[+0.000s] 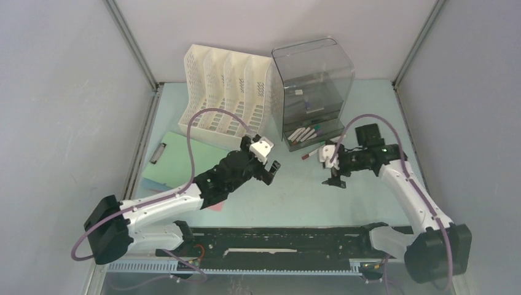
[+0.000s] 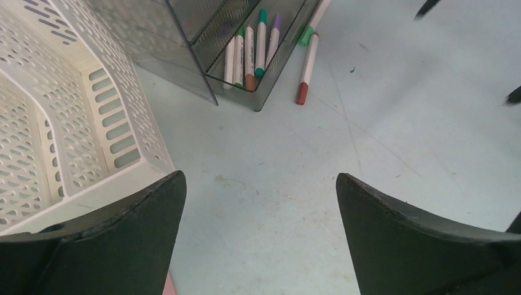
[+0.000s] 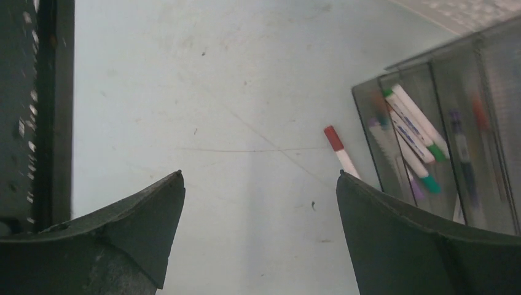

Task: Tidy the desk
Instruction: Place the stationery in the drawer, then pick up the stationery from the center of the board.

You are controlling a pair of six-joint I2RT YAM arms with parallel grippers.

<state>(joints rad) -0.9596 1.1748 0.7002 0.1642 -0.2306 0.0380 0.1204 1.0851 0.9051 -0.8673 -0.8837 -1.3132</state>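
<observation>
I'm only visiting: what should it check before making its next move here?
1. The left tool is open and empty: ok.
2. The right tool is open and empty: ok.
3. All markers put away: not ok; a red-capped marker lies on the desk beside the grey organizer tray.
4. Bare desk between the right tool and that marker: ok.
5. Spare room in the tray: cannot tell.
</observation>
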